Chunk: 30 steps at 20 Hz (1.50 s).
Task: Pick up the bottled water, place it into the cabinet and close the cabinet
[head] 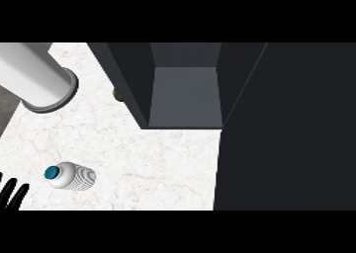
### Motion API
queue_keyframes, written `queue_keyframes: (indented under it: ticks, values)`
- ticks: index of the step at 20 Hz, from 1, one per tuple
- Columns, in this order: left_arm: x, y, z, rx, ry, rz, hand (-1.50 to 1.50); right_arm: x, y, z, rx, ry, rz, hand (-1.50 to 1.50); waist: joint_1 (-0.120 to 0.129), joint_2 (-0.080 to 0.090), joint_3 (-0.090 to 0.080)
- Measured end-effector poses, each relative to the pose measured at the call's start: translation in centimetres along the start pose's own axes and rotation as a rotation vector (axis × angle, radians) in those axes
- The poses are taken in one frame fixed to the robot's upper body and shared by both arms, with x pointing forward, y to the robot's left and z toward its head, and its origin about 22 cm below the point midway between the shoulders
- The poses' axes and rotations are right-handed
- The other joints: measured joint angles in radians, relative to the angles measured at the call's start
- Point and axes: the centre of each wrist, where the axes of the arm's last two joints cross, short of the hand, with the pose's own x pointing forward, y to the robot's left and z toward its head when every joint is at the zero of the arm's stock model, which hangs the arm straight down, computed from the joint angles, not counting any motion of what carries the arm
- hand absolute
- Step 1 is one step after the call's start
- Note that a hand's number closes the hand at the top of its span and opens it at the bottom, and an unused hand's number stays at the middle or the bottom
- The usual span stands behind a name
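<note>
Down at seven o'clock on the white marble counter (pixel 137 148), the black left hand (pixel 7 193) rests with fingers straight and empty, while the ribbed white water bottle with blue cap (pixel 70 176) stands upright just to its three o'clock, nearest that hand.

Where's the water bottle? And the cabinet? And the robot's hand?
bottle (pixel 73 177), head view, on its ribbed white side.
cabinet (pixel 182 96), head view, on its grey inner floor.
left hand (pixel 7 193), head view, on its black fingers.
</note>
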Motion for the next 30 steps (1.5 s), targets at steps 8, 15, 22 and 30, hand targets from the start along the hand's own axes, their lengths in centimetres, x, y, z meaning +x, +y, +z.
queue_keyframes:
  ticks: [8,15,22,30]
  values:
    - [-0.4,1.7,1.8,0.008,-0.023,-0.011,-1.5,-0.4,0.4,1.3,0.009,-0.006,0.007,-1.5,-0.001,0.0,0.0]
    - [-1.5,3.8,1.9,0.055,-0.031,-0.017,-1.5,-2.0,0.0,1.7,0.014,-0.015,0.015,-1.5,-0.003,0.001,0.0]
    - [-3.2,6.1,1.4,0.092,-0.029,-0.055,-1.5,-2.4,-0.2,1.7,0.021,-0.022,0.021,-1.5,-0.004,0.002,0.0]
    - [-4.5,9.6,-0.8,0.097,-0.005,-0.111,-1.5,-2.5,0.0,2.6,0.035,-0.015,0.014,-1.5,-0.008,0.002,0.0]
